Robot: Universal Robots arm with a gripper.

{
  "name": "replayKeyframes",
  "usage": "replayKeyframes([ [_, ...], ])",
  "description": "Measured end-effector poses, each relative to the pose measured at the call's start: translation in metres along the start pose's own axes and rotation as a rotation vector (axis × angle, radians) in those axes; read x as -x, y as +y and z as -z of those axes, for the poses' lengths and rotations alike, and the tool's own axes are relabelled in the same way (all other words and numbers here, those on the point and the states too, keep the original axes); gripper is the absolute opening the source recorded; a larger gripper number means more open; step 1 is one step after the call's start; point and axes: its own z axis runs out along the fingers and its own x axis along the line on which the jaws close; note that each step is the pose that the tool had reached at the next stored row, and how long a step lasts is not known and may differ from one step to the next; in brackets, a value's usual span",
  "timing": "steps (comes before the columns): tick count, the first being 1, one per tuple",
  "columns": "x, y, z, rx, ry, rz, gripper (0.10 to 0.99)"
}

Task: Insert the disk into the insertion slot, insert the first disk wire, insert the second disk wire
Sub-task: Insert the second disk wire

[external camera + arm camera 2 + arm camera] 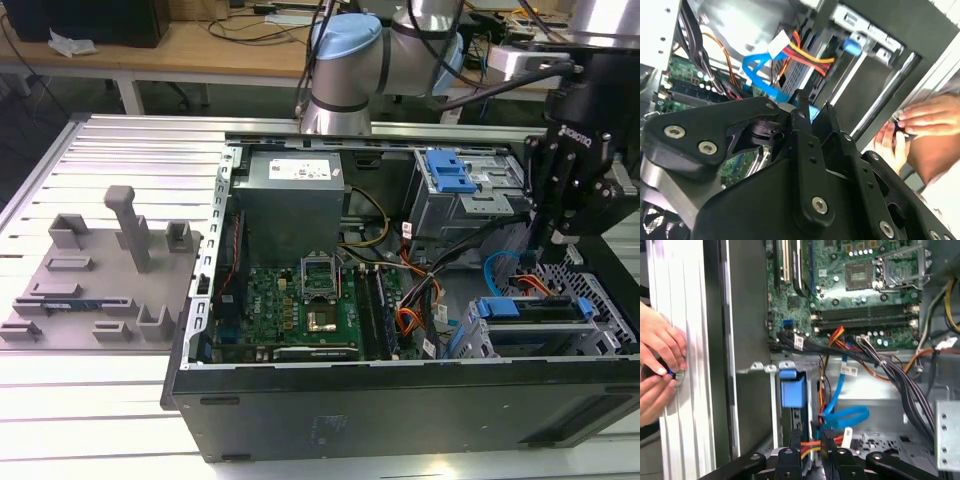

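Ribbed aluminium table under open computer case, wooden benches behind.

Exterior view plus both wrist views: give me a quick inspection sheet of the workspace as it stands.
Surface: ribbed metal table; open computer case on it.
Job's things: insertion slot holds a drive with a blue tab.
Clutter: grey fixture tray at the exterior view's left.
Grippers: gripper above the slot; fingers part open.
Cables: blue cable looped beside the slot; red-yellow wires nearby.
Surroundings: a person's hands on the table outside the case.
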Motion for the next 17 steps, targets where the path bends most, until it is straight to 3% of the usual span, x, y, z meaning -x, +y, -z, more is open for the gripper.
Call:
replayKeyframes([
  [3,0.0028,0.0035,-0.0007,-0.002,0.0191,0.003,0.302],
  [6,0.0076,0.0055,-0.0024,-0.005,0.0279,0.011,0.302],
  [9,0.0109,0.0061,-0.0043,-0.012,0.0313,0.025,0.302],
  [12,0.0114,0.0062,-0.0055,-0.026,0.0326,0.046,0.302],
  [17,0.0133,0.01,-0.0072,-0.035,0.0386,0.058,0.302],
])
